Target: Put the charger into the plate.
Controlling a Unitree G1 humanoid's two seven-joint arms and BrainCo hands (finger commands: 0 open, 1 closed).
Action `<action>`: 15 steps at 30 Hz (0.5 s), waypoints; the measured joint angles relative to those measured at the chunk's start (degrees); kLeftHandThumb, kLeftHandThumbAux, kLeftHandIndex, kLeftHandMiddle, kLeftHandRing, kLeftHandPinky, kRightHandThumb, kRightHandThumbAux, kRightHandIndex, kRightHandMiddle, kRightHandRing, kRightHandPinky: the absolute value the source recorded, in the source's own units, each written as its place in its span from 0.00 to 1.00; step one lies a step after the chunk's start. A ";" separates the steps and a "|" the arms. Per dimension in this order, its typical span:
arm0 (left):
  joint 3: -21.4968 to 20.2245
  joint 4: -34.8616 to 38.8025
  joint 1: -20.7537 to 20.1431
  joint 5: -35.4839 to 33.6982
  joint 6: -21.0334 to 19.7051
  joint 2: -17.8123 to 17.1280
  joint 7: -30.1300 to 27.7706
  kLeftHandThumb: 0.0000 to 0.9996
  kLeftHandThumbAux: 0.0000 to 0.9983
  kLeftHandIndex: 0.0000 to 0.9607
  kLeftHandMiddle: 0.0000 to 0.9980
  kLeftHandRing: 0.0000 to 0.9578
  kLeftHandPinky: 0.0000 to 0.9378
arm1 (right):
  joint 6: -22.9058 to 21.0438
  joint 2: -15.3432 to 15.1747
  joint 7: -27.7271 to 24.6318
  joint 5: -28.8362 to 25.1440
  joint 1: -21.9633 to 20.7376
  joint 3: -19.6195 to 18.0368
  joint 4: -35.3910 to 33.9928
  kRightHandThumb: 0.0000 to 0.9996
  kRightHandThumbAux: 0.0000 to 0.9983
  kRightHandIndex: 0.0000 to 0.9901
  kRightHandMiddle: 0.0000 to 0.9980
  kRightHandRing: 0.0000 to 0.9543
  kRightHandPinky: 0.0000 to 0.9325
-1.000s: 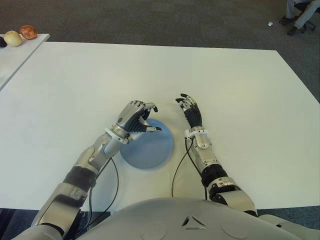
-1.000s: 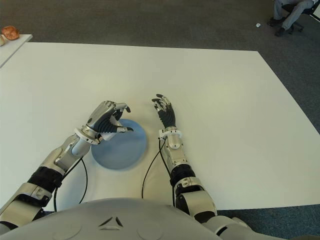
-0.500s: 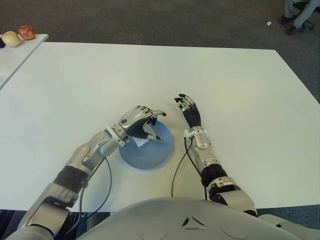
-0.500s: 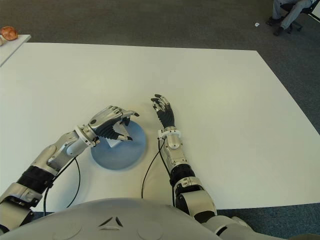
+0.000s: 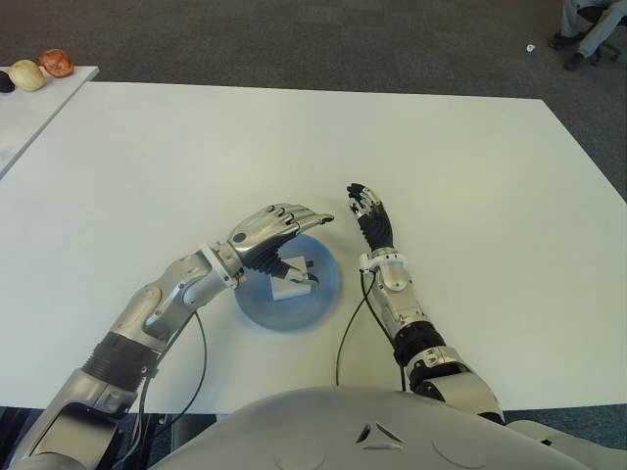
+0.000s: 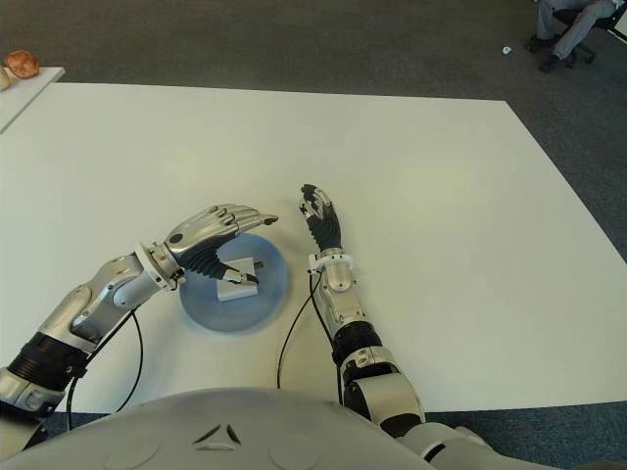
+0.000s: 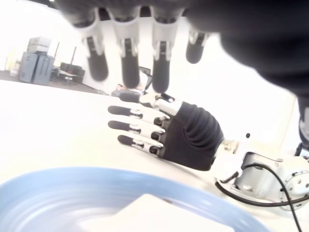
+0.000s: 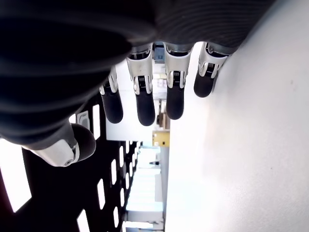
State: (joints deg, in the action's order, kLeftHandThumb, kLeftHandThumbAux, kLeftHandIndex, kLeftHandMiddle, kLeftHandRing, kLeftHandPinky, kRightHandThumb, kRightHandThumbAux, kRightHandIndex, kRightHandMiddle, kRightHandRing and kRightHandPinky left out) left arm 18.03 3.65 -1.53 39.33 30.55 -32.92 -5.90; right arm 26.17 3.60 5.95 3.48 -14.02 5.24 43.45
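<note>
The charger [image 5: 292, 286] is lying inside the blue plate [image 5: 323, 294] near the counter's [image 5: 470, 176] front edge, so the left hand [image 5: 274, 235] is hovering over it with fingers [image 5: 312, 217] released; the right hand [image 5: 372, 223] is idling just beside the plate's right side, fingers relaxed and holding nothing.

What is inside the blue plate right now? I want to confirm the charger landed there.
A white charger lies inside the blue plate. The left hand is above it, fingers spread, thumb tip near the charger, hiding part of the plate. The right hand shows to the plate's right.
</note>
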 measured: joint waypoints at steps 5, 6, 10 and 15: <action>-0.71 1.14 0.23 -0.20 -0.08 -0.69 -1.16 0.09 0.33 0.00 0.00 0.00 0.00 | -0.01 0.00 -0.06 -0.37 -0.02 -0.02 0.01 0.00 0.51 0.20 0.19 0.13 0.05; -0.92 1.36 0.33 -0.20 -0.21 -0.85 -1.37 0.08 0.33 0.00 0.00 0.00 0.00 | -0.02 0.00 -0.06 -0.38 -0.03 0.00 0.01 0.00 0.51 0.20 0.19 0.13 0.05; -1.36 2.40 0.59 -0.20 -0.63 -1.32 -2.05 0.08 0.33 0.00 0.00 0.00 0.00 | -0.05 0.00 -0.05 -0.37 -0.03 0.00 0.01 0.00 0.51 0.21 0.18 0.13 0.06; -1.44 3.32 0.84 -0.27 -0.82 -1.38 -2.86 0.07 0.34 0.00 0.00 0.00 0.00 | -0.05 0.00 0.05 -0.32 -0.06 0.11 0.05 0.00 0.51 0.21 0.18 0.13 0.06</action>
State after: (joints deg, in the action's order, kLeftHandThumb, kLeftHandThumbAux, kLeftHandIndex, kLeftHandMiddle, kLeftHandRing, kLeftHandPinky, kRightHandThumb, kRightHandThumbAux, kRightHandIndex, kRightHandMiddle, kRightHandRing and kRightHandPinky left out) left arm 16.59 6.97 -0.68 39.05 29.73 -34.30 -8.76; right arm 26.12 3.61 6.00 3.16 -14.08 5.34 43.50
